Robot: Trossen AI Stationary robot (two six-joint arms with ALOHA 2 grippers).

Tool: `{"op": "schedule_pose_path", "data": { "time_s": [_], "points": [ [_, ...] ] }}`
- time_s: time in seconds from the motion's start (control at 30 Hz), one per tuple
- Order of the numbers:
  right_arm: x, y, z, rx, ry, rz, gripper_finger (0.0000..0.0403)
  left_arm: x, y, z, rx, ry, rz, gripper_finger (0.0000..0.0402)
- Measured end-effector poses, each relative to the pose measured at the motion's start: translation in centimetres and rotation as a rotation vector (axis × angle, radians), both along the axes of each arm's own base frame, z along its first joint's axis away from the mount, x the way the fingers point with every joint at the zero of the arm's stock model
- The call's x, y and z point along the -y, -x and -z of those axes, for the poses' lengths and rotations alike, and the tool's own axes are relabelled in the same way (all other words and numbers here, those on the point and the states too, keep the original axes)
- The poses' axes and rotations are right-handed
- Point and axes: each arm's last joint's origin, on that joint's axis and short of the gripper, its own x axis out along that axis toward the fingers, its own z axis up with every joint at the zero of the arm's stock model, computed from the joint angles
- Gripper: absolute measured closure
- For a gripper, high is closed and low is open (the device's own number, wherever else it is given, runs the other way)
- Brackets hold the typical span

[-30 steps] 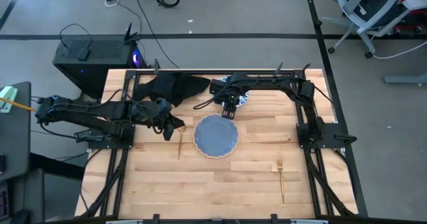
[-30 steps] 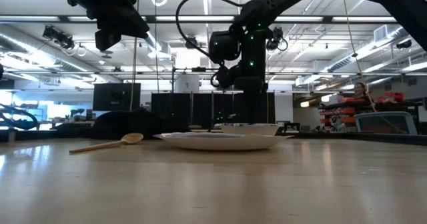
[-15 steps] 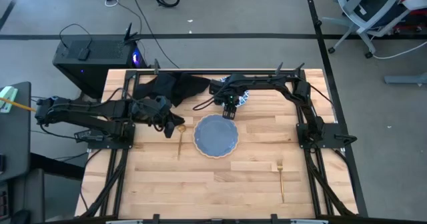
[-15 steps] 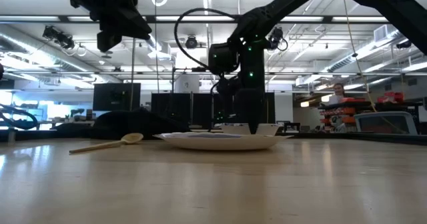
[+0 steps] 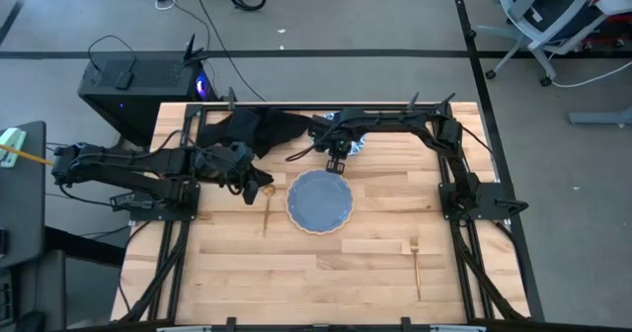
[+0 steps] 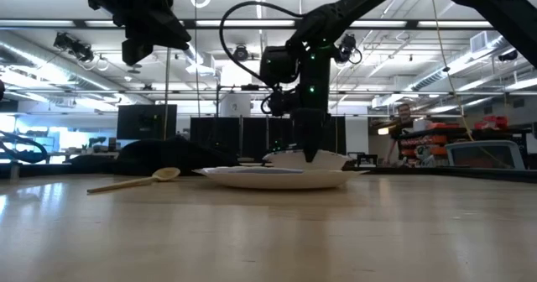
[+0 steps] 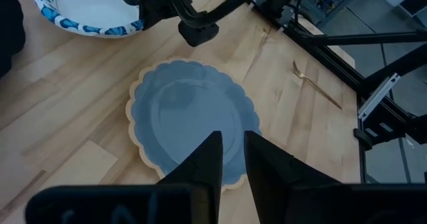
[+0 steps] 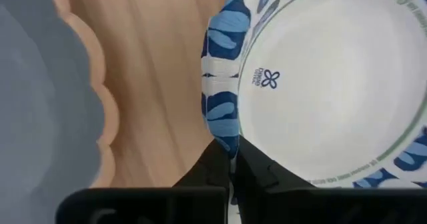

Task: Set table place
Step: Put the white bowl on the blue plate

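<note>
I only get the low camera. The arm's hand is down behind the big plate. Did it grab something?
Observer: Yes. The right wrist view shows the right hand shut on the rim of the blue-and-white patterned dish.
Operator: Where's the fork? I can't find it.
Observer: From above, the gold fork lies by itself on the right half of the table, well apart from the blue-grey plate.
Operator: What's the dark lump behind the spoon?
Observer: It's the black cloth napkin, crumpled at the table's far edge. The left hand waits between it and the gold spoon.
</note>
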Motion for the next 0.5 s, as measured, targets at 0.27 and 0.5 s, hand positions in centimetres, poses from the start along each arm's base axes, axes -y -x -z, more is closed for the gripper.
{"op": "schedule_pose_path", "data": {
  "time_s": [0.27, 0.5],
  "points": [
    [-1.6, 0.1, -2.5, -0.014, 0.195, -0.025, 0.0398, 0.0, 0.0, 0.0, 0.000, 0.000, -0.001, 0.0327],
    [-4.6, 1.0, -7.2, 0.092, 0.281, -0.052, 0.0400, 0.0, 0.0, 0.0, 0.000, 0.000, 0.000, 0.0334]
  ]
}}
